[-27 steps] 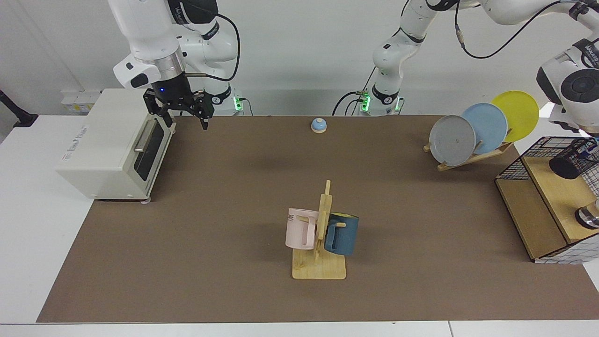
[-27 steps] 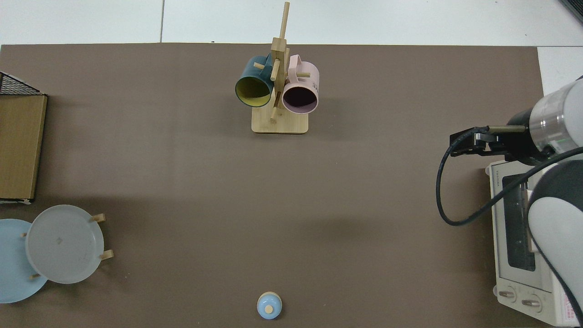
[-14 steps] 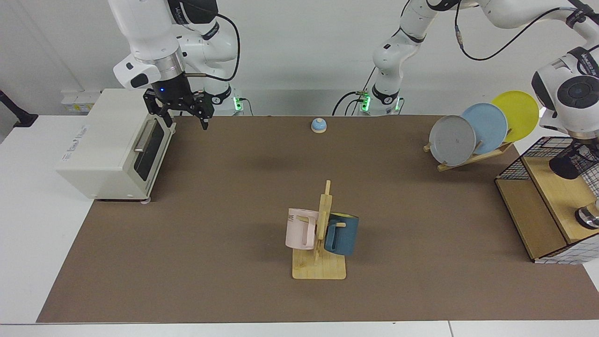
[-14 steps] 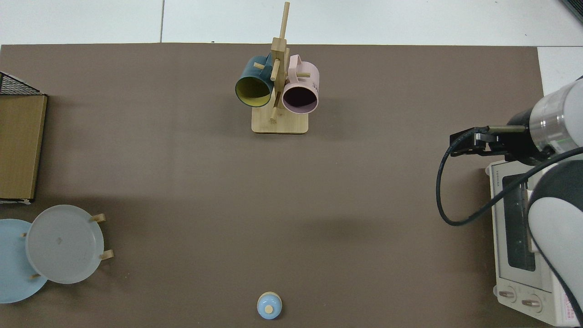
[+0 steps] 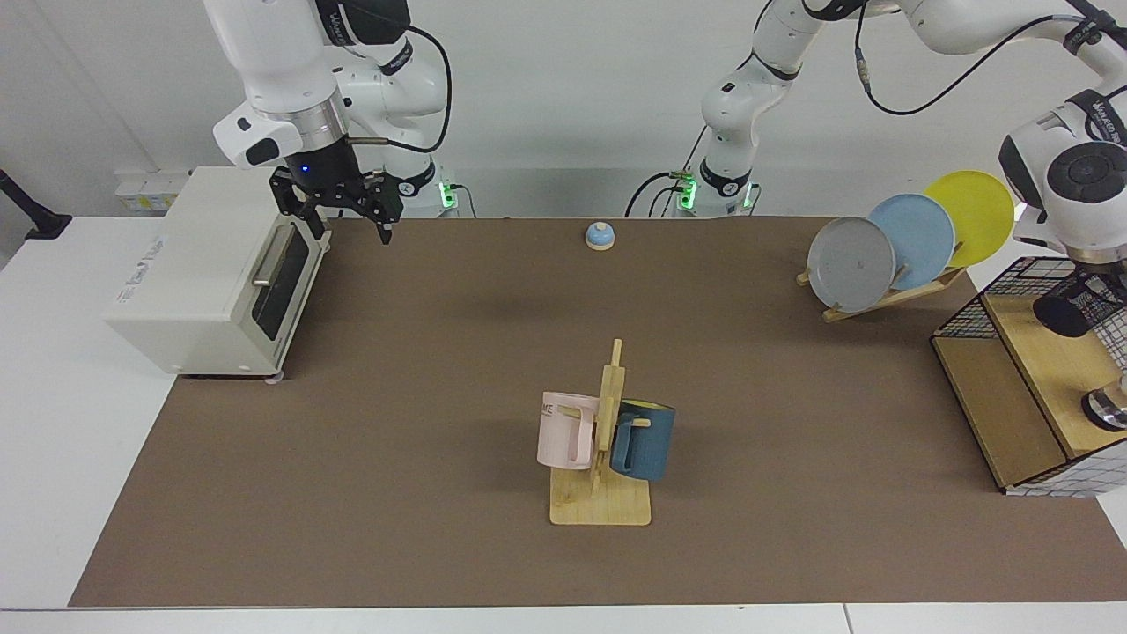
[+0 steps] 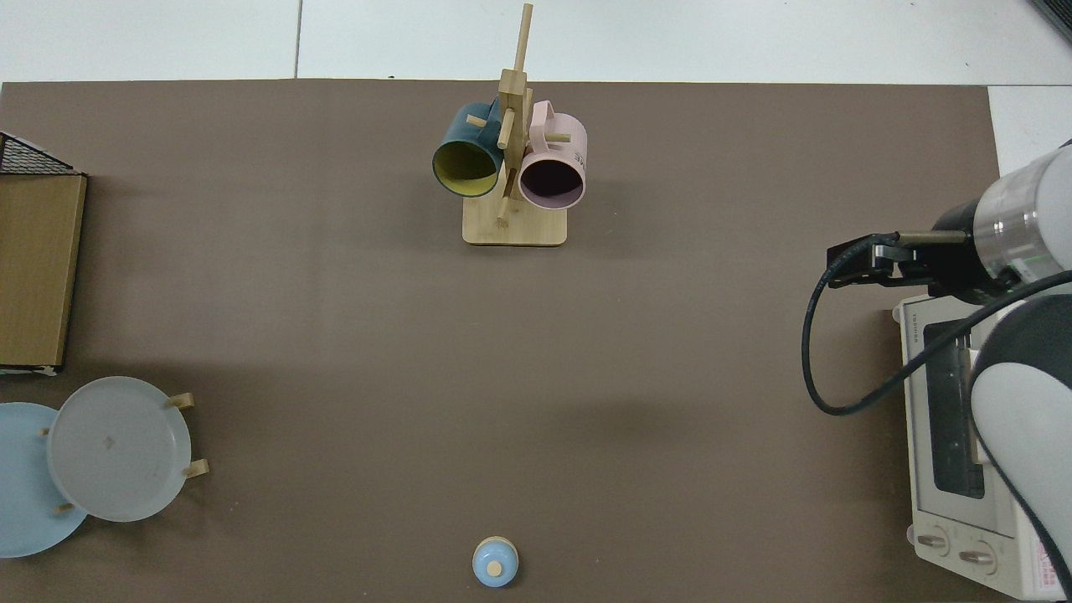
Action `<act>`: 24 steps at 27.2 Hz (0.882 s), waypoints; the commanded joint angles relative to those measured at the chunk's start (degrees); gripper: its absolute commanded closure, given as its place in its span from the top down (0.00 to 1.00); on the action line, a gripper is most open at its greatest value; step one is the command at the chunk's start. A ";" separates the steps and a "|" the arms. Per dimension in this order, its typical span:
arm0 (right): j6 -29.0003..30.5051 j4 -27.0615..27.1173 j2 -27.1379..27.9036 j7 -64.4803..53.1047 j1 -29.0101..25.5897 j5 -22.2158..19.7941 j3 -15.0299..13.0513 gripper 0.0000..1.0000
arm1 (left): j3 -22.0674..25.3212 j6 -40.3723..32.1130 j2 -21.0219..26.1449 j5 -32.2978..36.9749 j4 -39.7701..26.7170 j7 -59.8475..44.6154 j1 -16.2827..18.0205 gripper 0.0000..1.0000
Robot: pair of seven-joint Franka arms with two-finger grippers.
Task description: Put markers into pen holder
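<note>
Plainly, in the facing view the right gripper (image 5: 345, 220) hangs in the air with its two fingers spread wide and nothing between them, just beside the door of the white toaster oven (image 5: 207, 273) at the tabletop's (image 5: 440, 370) far corner on the right arm's side; this arm waits. The left arm reaches out over the opposite end of the tabletop, and the left gripper (image 5: 1094, 280) is down among the wires of the black wire basket (image 5: 968, 317). Whether it is released or clenched cannot be told. The pen holder (image 5: 1064, 315) is right beneath it, tilted so its dark base faces the camera, over the basket's upper wooden shelf (image 5: 1048, 370). Whether it touches the shelf cannot be told. No marker can be made out. A mug rack (image 5: 601, 493) with a pink mug (image 5: 563, 431) and a blue mug (image 5: 645, 440) stands near the middle of the near edge.

From the top view, the right gripper (image 6: 842, 266) is seen side-on, beside the toaster oven (image 6: 955, 419) at one end of the tabletop (image 6: 536, 377). Only a corner of the wire basket (image 6: 29, 157) shows at the other end. A small blue bell (image 6: 495, 562) sits at the middle of the edge on the arms' side.
</note>
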 commanded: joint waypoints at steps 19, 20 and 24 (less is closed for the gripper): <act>1.11 -0.35 -0.27 -1.16 -0.59 0.19 0.40 1.00 | -0.08 1.94 -1.35 -1.52 -2.44 1.05 1.05 0.25; 1.11 -0.35 -0.27 -1.16 -0.59 0.19 0.32 1.00 | -0.08 1.94 -1.35 -1.52 -2.44 1.05 1.05 0.25; 1.11 -0.35 -0.27 -1.16 -0.59 0.19 0.32 1.00 | 0.01 1.85 -1.35 -1.52 -2.26 1.05 1.05 0.25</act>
